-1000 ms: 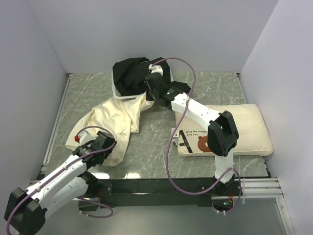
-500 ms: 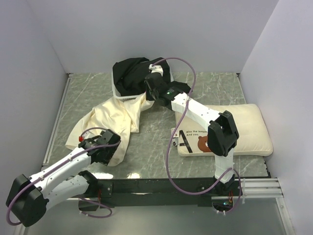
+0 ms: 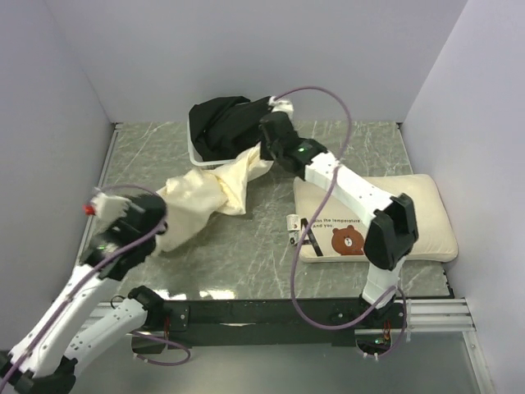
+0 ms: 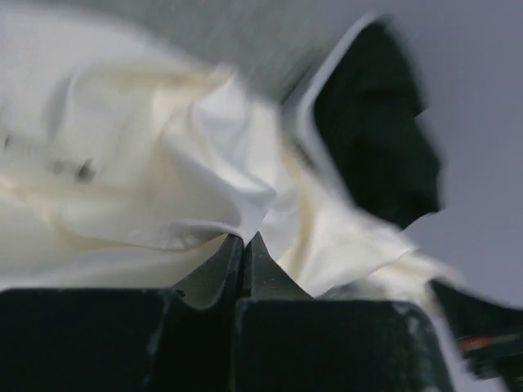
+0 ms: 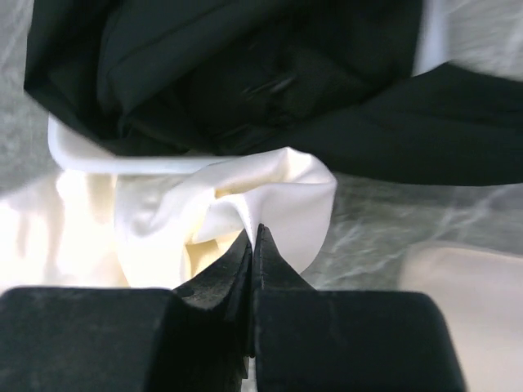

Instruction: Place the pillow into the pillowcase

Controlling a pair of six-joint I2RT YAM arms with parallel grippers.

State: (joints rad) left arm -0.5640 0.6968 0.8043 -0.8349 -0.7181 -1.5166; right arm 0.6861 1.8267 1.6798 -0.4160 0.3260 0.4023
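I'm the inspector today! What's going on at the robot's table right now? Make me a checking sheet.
Surface: grey-green marbled table.
Job's things: the pillow lies flat on the right, outside the pillowcase, which is strung between the two grippers.
Clutter: a black cloth heap sits in a white tub at the back.
Grippers: the left gripper and right gripper are each shut on pillowcase fabric.
Cables: a purple cable loops above the right arm; the left arm carries one too.
Surroundings: plain pale walls on three sides.
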